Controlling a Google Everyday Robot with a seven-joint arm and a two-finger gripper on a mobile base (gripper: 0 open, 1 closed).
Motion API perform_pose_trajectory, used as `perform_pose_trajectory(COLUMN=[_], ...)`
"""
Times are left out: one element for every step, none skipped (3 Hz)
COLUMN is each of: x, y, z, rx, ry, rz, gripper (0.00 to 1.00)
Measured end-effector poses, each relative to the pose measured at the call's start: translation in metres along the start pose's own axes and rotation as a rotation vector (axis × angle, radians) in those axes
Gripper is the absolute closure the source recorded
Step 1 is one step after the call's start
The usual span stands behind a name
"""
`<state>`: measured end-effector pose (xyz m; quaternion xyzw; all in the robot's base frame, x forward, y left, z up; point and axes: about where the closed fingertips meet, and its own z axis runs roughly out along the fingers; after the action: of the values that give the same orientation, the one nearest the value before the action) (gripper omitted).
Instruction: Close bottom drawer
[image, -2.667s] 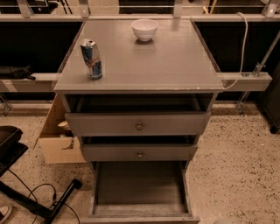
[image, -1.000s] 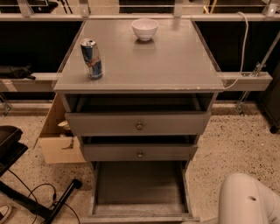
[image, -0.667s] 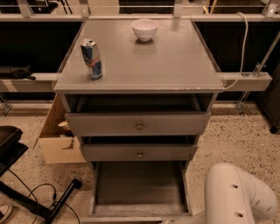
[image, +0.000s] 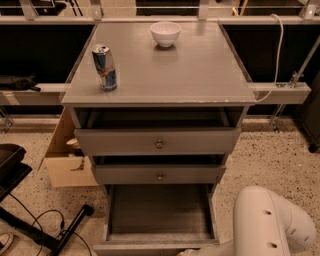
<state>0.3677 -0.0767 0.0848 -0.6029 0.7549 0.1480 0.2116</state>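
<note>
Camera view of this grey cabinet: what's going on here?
A robot is closing the bottom drawer, which stands pulled far out with an empty tray. The white robot arm is at lower right, beside the drawer's front. Its gripper is out of view below the picture's edge, so no contact shows. A drink can and white bowl sit on top.

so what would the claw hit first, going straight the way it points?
The claw itself is out of frame, below the bottom edge. The white arm reaches in low toward the front panel of the open bottom drawer, so probably that panel first. Depth is unclear.
</note>
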Motion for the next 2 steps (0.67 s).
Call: perform_pose_trajectory(x=[-0.010, -0.024], y=[-0.023, -0.067], z=[0.003, -0.001], rx=[0.034, 0.090], ry=[-0.009, -0.011], rz=[-0.031, -0.074], gripper=[1.00, 1.00])
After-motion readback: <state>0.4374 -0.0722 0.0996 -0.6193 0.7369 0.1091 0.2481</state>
